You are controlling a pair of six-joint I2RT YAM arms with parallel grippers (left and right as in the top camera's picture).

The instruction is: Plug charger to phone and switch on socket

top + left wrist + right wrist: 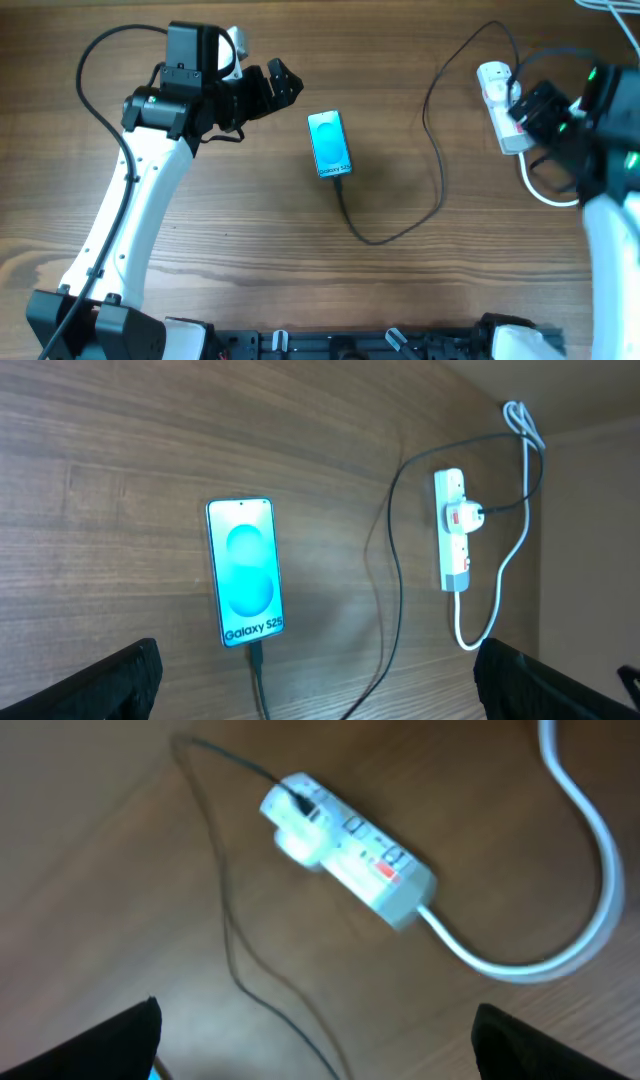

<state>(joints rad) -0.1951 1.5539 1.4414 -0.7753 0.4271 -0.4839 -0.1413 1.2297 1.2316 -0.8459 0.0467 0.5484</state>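
Observation:
The phone [329,144] lies mid-table, its turquoise screen lit; it also shows in the left wrist view [244,572]. The thin black charger cable [430,170] has its plug in the phone's near end [256,658] and loops right to a white adapter in the socket [500,110]. The socket is a white power strip, also seen in the left wrist view [452,530] and the right wrist view [350,850]. My left gripper [275,88] is open, left of the phone. My right gripper [535,110] is open, above the socket.
A thick white cord [545,185] curves from the socket's near end toward the right edge; it also shows in the right wrist view [590,890]. The table [250,230] is bare brown wood. A black rail [380,345] runs along the front edge.

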